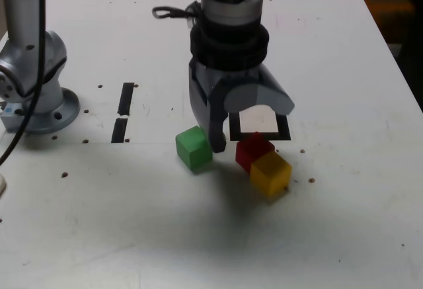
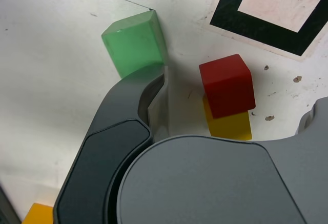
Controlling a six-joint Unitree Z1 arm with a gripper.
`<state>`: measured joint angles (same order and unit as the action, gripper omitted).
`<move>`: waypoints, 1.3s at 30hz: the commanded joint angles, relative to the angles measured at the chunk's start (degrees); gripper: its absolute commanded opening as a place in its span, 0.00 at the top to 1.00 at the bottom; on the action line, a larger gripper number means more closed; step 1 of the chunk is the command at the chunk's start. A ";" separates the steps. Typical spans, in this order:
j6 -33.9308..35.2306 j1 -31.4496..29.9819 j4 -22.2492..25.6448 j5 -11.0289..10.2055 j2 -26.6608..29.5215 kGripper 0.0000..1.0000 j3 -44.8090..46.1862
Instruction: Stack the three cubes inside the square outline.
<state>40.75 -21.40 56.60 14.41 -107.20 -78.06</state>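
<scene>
the gripper [image 1: 246,125] is hanging wide open and empty, one finger [image 1: 216,133] just beside the green cube [image 1: 193,148] and the red cube [image 1: 253,150] between the fingers, probably needing a descent before closing.

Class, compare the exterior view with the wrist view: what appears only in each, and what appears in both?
Only the exterior view shows the two short black tape strips, the grey metal arm base and the whole open end effector. Only the wrist view shows a yellow-orange patch at the frame edge. Both show the small green cube, red cube, yellow cube and black tape square outline.
</scene>
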 commanded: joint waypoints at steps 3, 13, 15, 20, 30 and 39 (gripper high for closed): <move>-0.98 -0.03 -3.69 -0.01 -1.12 0.01 1.56; -1.91 -0.04 -5.84 -0.41 -2.78 0.01 2.51; -1.94 -0.04 -6.18 -0.28 -2.99 0.01 2.99; -2.02 -0.04 -6.76 -0.32 -4.03 0.02 2.91; -4.31 -0.22 -5.85 -2.07 -7.01 0.10 0.61; -2.97 -0.39 -4.22 -3.16 -8.06 0.19 -0.93</move>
<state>37.72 -21.67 52.28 11.34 -115.13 -78.76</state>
